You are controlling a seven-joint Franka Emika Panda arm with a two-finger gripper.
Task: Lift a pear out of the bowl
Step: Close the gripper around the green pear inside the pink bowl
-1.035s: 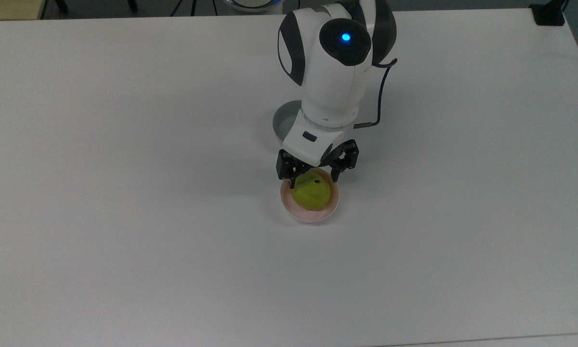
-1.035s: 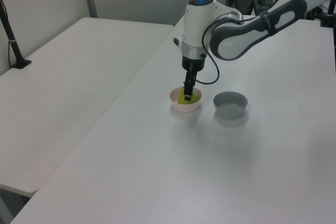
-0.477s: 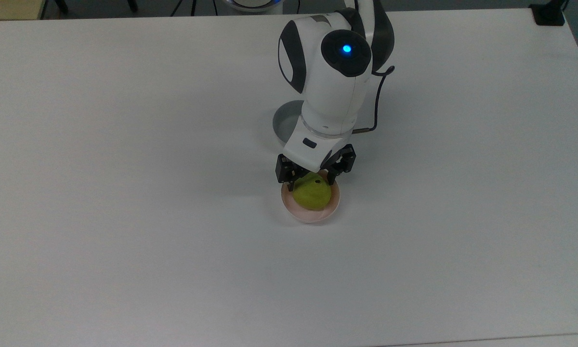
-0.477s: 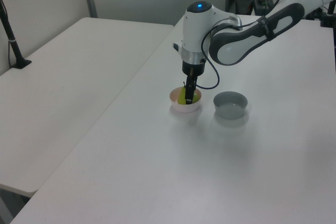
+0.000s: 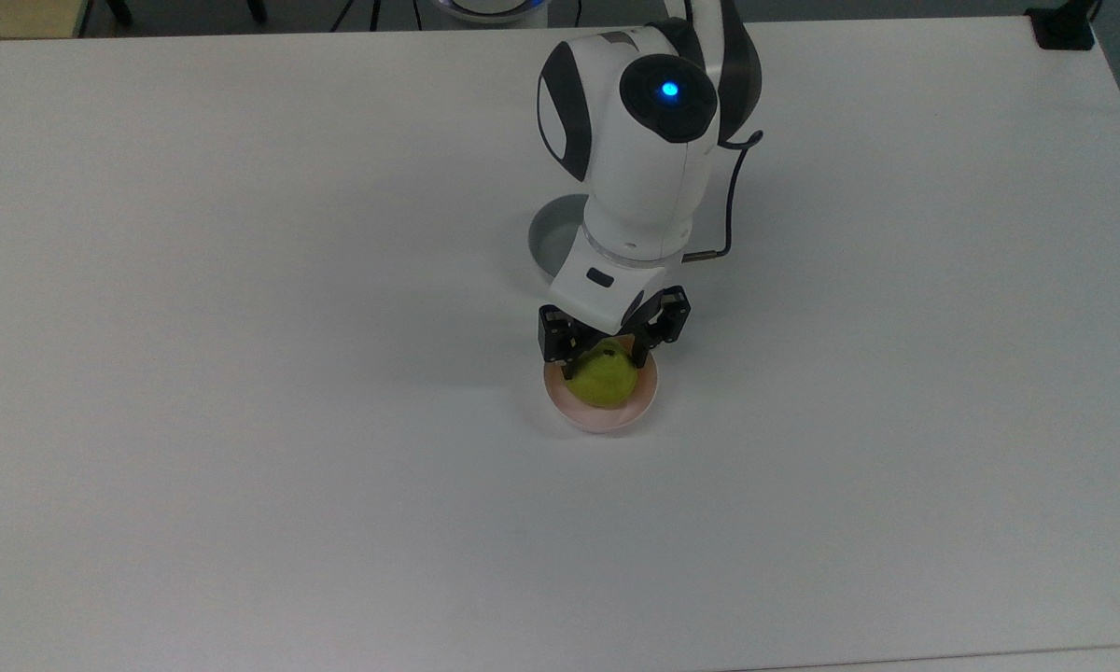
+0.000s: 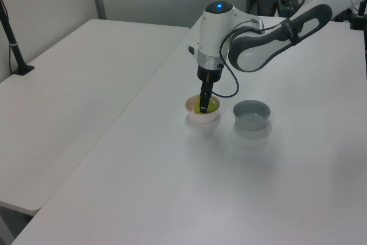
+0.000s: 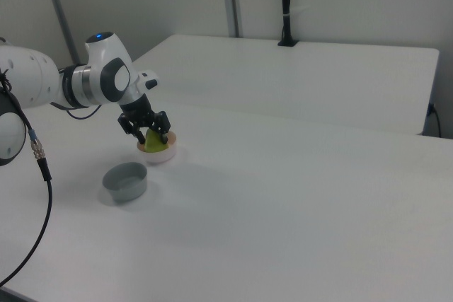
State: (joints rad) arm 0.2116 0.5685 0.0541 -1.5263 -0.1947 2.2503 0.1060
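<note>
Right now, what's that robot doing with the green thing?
The robot arm's end effector is lowered over a yellow-green pear that sits in a small pink bowl on the white table. Its fingers straddle the pear's top, one on each side. The pear is not lifted yet. A grey bowl stands nearby.

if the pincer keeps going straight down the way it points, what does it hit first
Most likely the pear: the pincer points down with a finger on each side of it, and the pear sits in the pink bowl. The bowl's floor would come next, though the remaining depth is hard to judge.
</note>
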